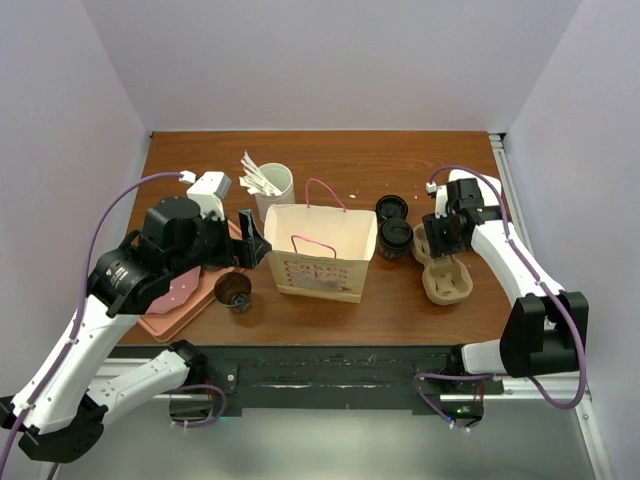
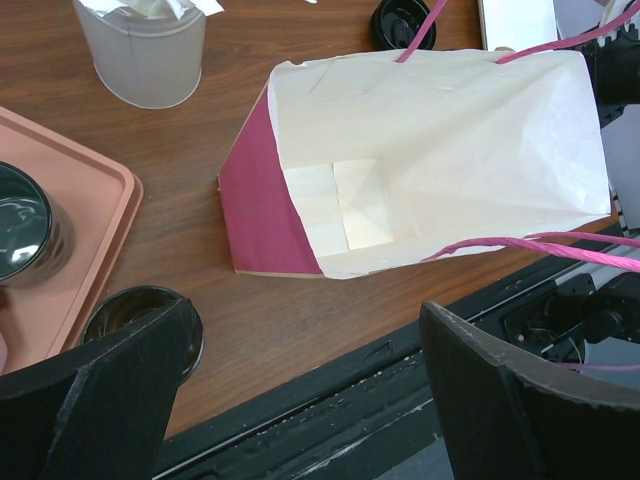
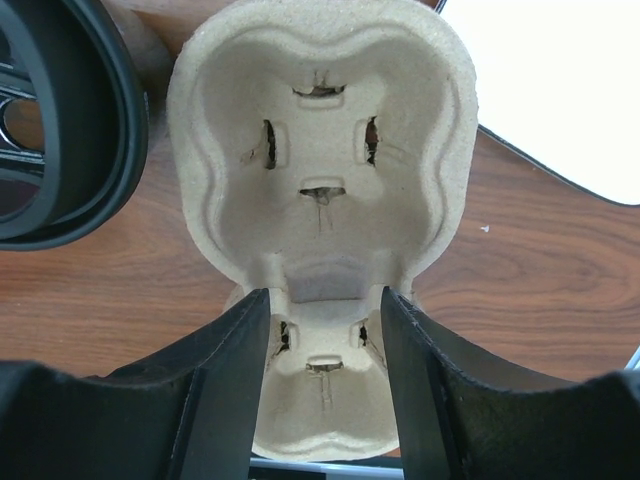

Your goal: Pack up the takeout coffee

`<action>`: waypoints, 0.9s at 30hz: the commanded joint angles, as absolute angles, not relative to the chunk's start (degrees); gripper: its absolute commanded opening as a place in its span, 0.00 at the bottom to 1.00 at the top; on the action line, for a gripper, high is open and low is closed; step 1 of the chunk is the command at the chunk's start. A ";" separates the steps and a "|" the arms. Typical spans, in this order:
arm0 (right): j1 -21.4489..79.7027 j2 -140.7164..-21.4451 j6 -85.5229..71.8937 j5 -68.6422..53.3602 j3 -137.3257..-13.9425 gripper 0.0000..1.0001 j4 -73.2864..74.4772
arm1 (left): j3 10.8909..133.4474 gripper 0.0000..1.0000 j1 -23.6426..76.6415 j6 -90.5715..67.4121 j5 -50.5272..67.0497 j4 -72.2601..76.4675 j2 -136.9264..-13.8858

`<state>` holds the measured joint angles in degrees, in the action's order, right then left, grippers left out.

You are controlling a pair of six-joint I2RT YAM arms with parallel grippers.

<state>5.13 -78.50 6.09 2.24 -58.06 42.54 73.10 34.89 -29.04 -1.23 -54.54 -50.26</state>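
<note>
The left arm is reaching from its base at the near-left corner, elbow raised, forearm crossing over the pink tray (image 1: 165, 312) toward the paper bag (image 1: 322, 262). Its left pincer (image 2: 305, 335) is hovering above the table (image 1: 400, 325), just beside the bag's left end. It is gaping wide and carrying nothing, and its wrist view is looking down into the bag's open mouth. The bag is standing upright with its pink handles up.

The right arm is bending at a near-right elbow, its forearm running toward the far side and its wrist folding steeply downward. The right pincer (image 3: 325, 300) is pointing down at the pulp cup carrier (image 3: 320, 120). Its fingers (image 3: 235, 390) are standing partly apart and flanking the carrier's nearer well. Whether they are pressing on the pulp, I cannot tell.

The takeout coffee (image 1: 395, 240) is sitting lidded on the table between the bag and the carrier, just beside the carrier's left side. Neither pincer is touching it. Its black lid is filling the left edge of the right wrist view. A loose black lid (image 1: 391, 208) is lying just behind it. Another dark cup (image 1: 236, 290) is sitting near the tray's corner, and the white cup of stirrers (image 1: 272, 188) is standing behind the bag.
</note>
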 commanded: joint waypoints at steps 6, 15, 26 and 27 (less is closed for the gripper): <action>4.39 -80.24 6.15 2.03 -59.33 0.53 43.68 | 75.15 1.00 35.24 -27.77 -1.49 -53.44 -50.10; 4.31 -81.47 5.71 2.46 -59.77 0.49 43.77 | 75.59 1.00 35.42 -27.77 -1.76 -52.74 -50.89; 4.13 -82.70 5.36 1.58 -60.21 0.33 44.38 | 75.94 1.00 35.77 -27.77 -2.11 -52.47 -51.42; 4.04 -82.79 5.36 1.50 -60.21 0.32 44.47 | 75.94 1.00 35.68 -27.77 -2.11 -52.56 -51.50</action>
